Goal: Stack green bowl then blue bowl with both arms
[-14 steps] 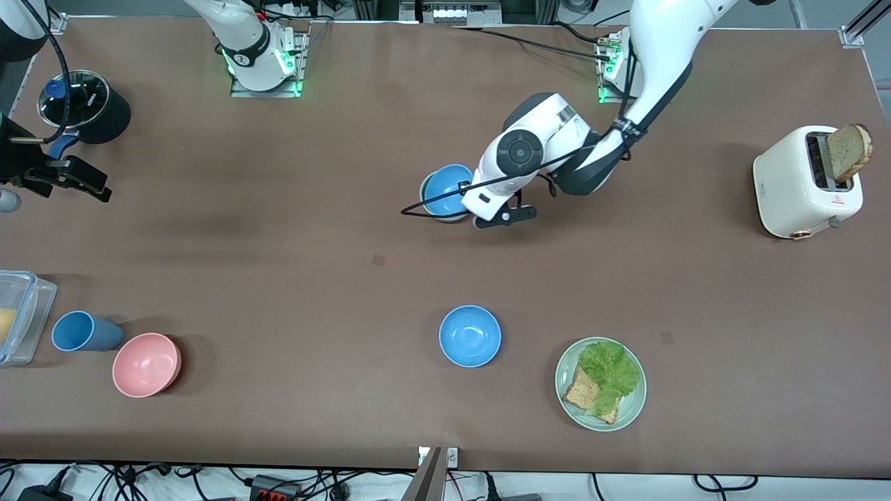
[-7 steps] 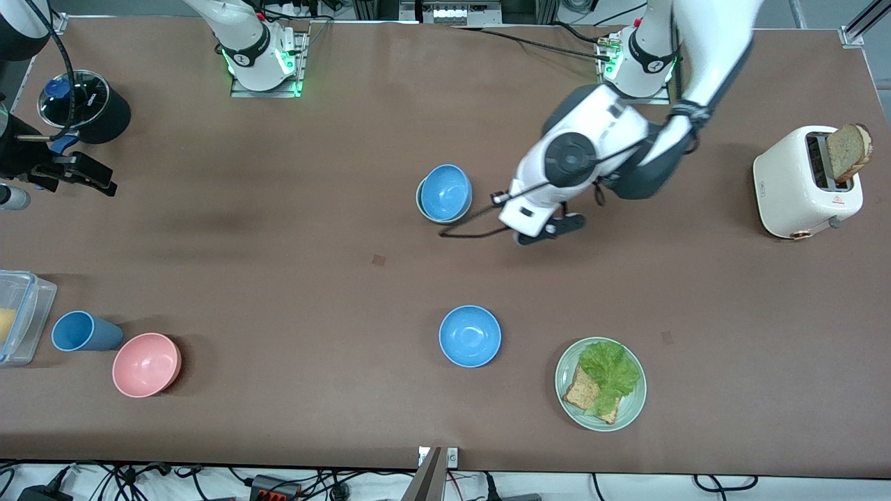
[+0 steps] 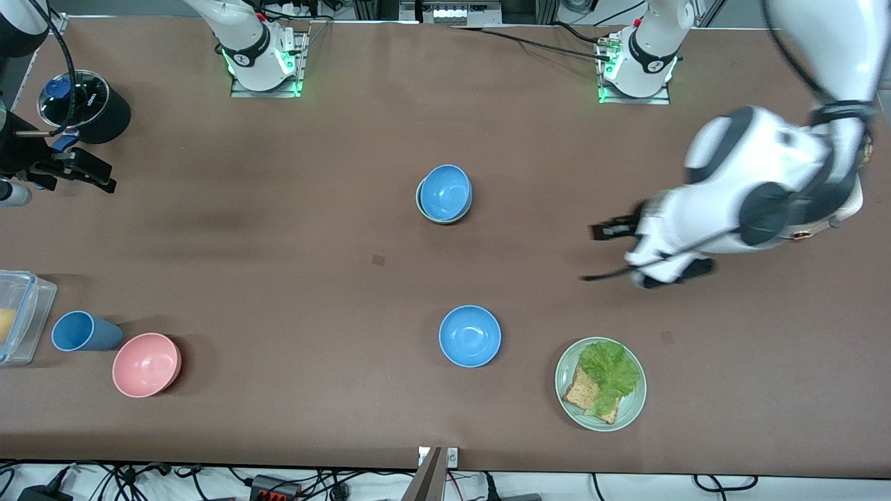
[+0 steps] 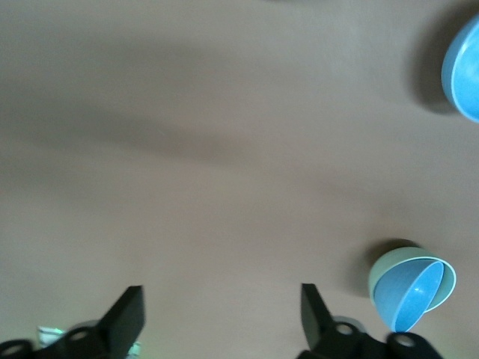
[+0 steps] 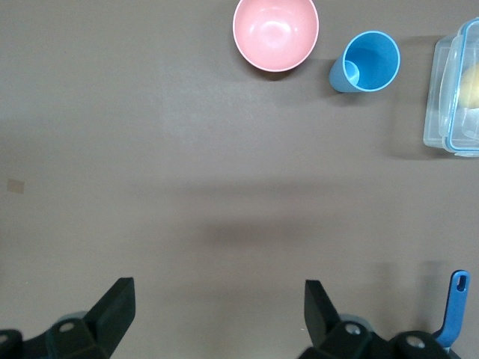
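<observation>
**Blue bowl nested in green bowl at mid-worktop, both grippers empty**

Nearest the front camera, a plate point(image 3: 601, 384) of toast and lettuce sits toward the left arm's end of the worktop point(image 3: 292, 278). Beside it, toward the middle, stands a second blue bowl point(image 3: 470, 336), alone and upright. At the right arm's end lie a pink bowl point(image 3: 147, 364), a blue cup point(image 3: 82, 331) standing upright just beside it, and a clear box point(image 3: 21, 316) at the worktop's edge.

Farther from the camera, the left gripper point(image 3: 630, 250) hangs over bare worktop between the plate and the toaster point(image 3: 846, 205), which the arm mostly hides. Its jaws are spread, with nothing between them, as the left wrist view confirms point(image 4: 217, 321).

Farther again, near the worktop's middle, the blue bowl point(image 3: 445, 192) rests inside the green bowl point(image 3: 424, 209), whose pale rim shows around it; the left wrist view shows the same pair point(image 4: 412, 288).

At the right arm's end, the right gripper point(image 3: 66, 170) waits over the worktop's edge near a black pot point(image 3: 87, 108). Its jaws stand spread and empty in the right wrist view point(image 5: 217, 318).
</observation>
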`<state>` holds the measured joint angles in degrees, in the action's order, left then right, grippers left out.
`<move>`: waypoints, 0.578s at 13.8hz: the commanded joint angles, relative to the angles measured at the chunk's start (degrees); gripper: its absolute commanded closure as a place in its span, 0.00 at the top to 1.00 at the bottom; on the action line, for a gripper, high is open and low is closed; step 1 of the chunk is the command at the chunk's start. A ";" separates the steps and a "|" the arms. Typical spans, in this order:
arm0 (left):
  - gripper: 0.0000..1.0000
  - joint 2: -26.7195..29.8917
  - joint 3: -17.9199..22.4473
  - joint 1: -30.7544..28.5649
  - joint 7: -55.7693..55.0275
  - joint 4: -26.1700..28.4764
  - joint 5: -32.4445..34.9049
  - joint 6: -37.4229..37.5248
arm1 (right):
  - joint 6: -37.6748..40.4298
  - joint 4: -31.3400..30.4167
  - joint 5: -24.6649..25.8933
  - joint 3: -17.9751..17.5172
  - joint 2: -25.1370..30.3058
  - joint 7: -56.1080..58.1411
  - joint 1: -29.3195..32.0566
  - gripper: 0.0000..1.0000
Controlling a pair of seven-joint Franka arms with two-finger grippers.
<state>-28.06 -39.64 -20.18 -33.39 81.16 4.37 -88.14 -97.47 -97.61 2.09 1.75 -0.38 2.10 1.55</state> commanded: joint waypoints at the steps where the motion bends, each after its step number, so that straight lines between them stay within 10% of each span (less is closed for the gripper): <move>1: 1.00 3.26 -0.53 -6.07 6.83 -3.20 0.99 2.88 | -0.17 -0.74 0.89 -0.17 0.91 0.89 0.03 1.00; 8: 1.00 7.31 -0.79 -10.93 14.66 -3.46 6.26 9.74 | -1.40 -1.18 0.37 -0.17 0.82 0.80 0.03 1.00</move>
<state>-21.56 -39.93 -31.28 -20.64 77.12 8.70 -79.77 -97.68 -97.63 2.10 1.74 -0.39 2.16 1.54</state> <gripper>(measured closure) 0.000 0.000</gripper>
